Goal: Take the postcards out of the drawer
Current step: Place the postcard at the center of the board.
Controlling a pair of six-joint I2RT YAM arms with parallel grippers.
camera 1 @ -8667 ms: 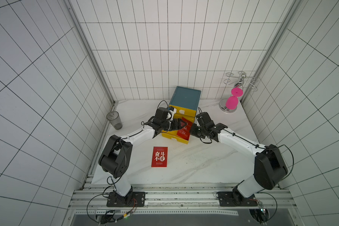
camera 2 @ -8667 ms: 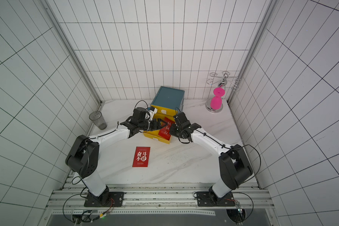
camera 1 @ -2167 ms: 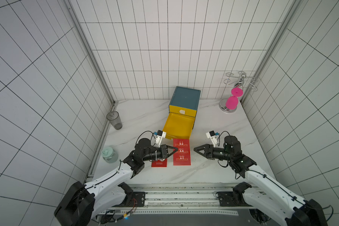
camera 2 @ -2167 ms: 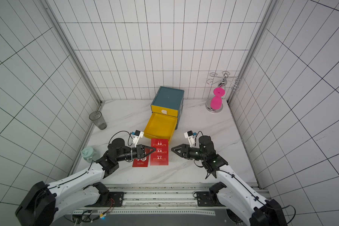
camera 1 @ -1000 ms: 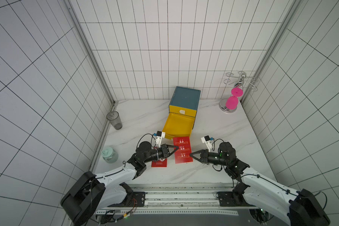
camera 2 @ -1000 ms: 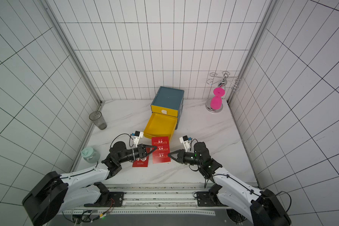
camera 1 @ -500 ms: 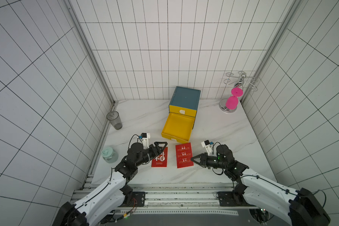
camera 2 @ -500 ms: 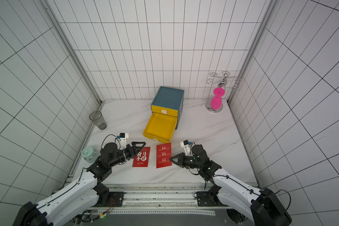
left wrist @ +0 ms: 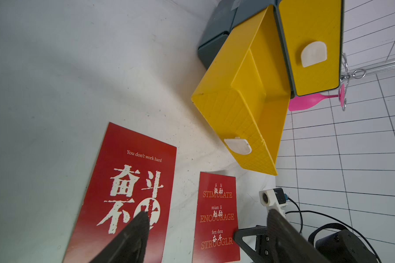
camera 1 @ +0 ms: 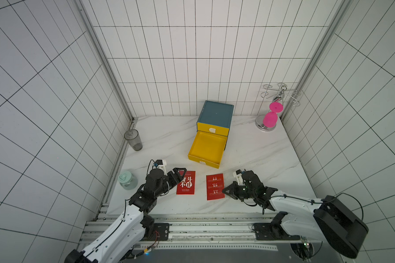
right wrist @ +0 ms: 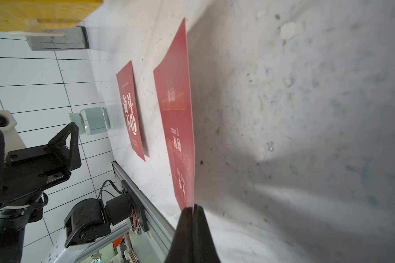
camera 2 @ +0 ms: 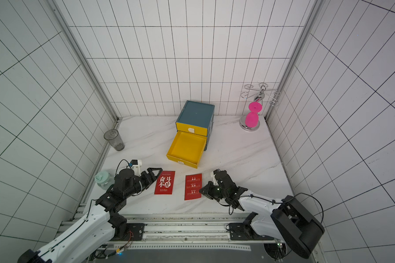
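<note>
Front edge of the white marble desk [camera 1: 260,159]: two red postcards are laid face up, side by side, just in front of the pulled-out yellow plastic drawer [camera 1: 207,148]. The red postcard with large white Chinese characters [camera 1: 185,185], in front of the drawer and to its left, lies flat and free. The left tool [camera 1: 181,175] is held at its outer edge with jaws spread wide and nothing between them, which reads as a card set down and let go. The red postcard printed with three English words [camera 1: 215,187], straight in front of the drawer, is pinched at its near corner by the right tool [right wrist: 192,208], whose jaws are closed on it. So thin a sheet can be gripped only by an edge, and the low, flat hold is judged to suit laying it on the desk. A third card cannot be made out.

A mint lidded jar [camera 1: 127,181] is kept well left of the drawer, clear of the work. The drawer itself is shown bare, so the emptying is judged nearly or fully done. Behind it, the blue-grey cabinet [camera 1: 216,112] is set near the tiled wall, with a grey tumbler [camera 1: 133,140] to the drawer's left and a pink goblet [camera 1: 270,118] at a chrome rack [camera 1: 281,93] to its far right.
</note>
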